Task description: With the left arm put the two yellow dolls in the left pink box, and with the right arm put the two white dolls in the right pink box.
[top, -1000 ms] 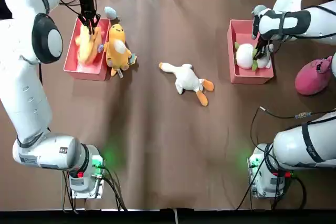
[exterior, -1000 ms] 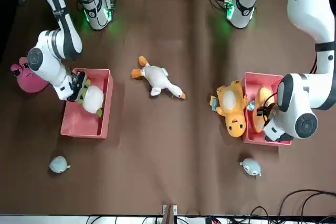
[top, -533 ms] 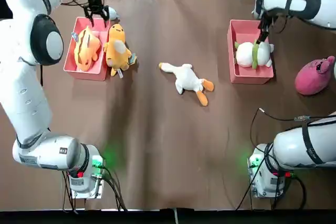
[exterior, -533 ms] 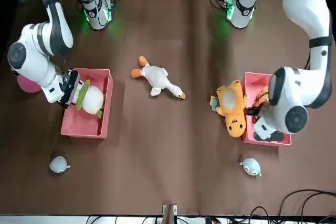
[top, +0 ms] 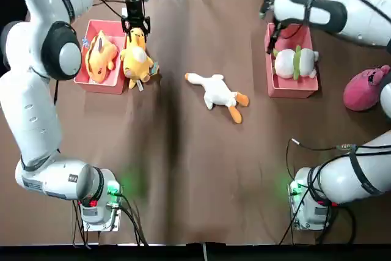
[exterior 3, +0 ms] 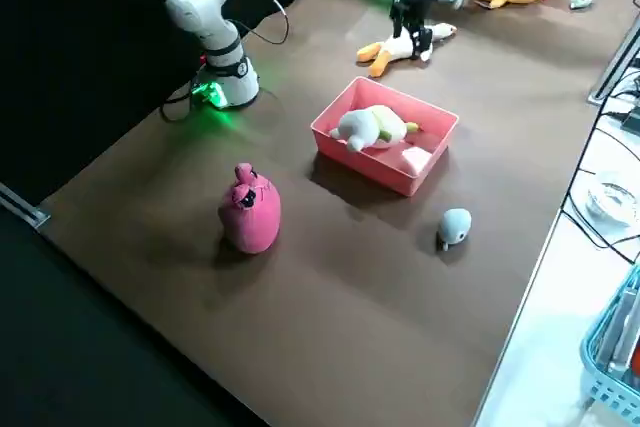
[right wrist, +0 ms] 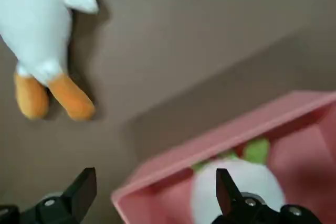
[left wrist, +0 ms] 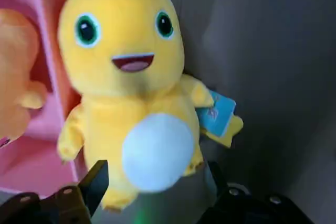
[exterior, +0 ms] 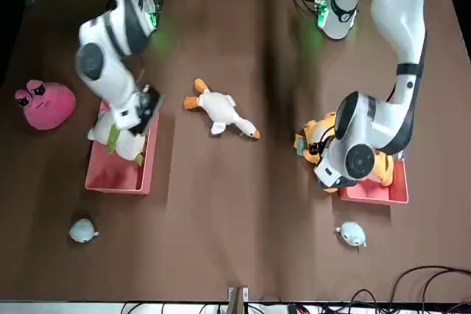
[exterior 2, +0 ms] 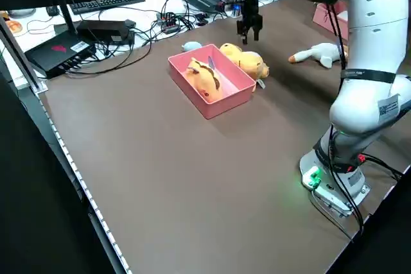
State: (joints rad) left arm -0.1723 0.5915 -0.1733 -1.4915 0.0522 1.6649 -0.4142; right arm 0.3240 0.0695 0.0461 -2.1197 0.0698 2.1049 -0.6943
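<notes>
We see the left gripper [top: 135, 24] hovering over the belly of the yellow doll [top: 136, 57] that lies on the table [top: 183, 151] against the outer wall of the left pink box [top: 91, 80]; its fingers are spread wide and hold nothing. A blue tag [left wrist: 217, 113] sticks out beside that doll, its writing too small to read. 1 orange-yellow doll [top: 99, 57] already lies inside that box. The right gripper [top: 273, 29] hangs above the near-left edge of the right pink box [top: 287, 89], fingers apart and empty. 1 round white doll [top: 294, 63] with a green band rests in it. The white goose doll [top: 217, 93] lies mid-table, well apart from both boxes.
</notes>
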